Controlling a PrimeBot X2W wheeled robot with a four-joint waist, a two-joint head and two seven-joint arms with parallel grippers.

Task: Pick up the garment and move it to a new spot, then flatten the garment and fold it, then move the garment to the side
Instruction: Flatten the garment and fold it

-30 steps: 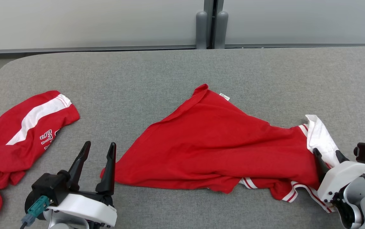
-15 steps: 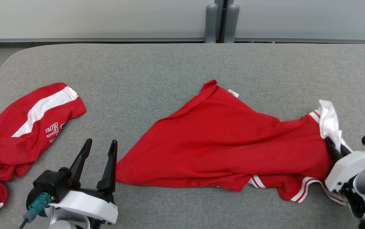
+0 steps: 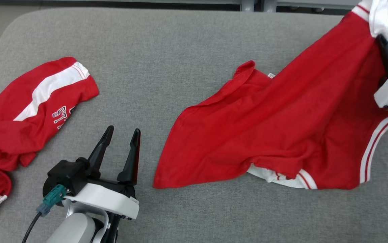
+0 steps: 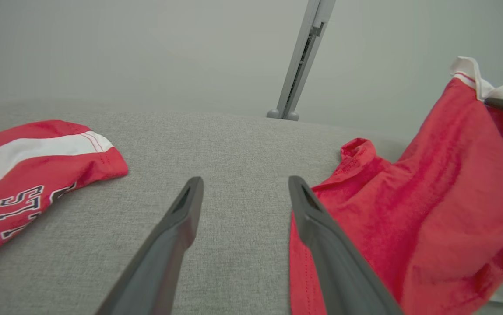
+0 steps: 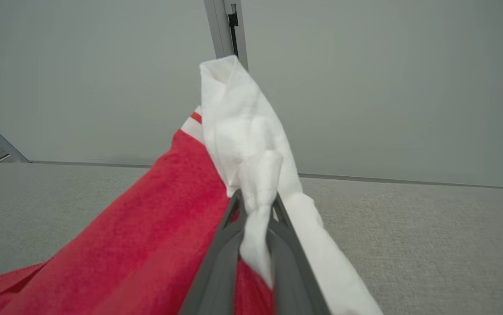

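Shirt [image 3: 275, 131] has risen at the cushion [image 3: 166, 60] right edge. Right gripper [image 5: 255, 210] clenched on its white trim [image 5: 242, 127]; left gripper [image 3: 123, 130] spread, empty. Risk: thin pinch slips, shirt drops.

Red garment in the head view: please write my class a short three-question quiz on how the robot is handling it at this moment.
1. True or false: the left gripper has its fingers spread open and holds nothing.
2. The right gripper has its fingers shut on the garment at its white end. That end is: A) raised above the grey surface; B) pressed flat on it; C) hanging off its edge.
3. Fill in: the other red garment, with a white stripe and lettering, lies to the robot's ____.
Key: 1 true; 2 A; 3 left.
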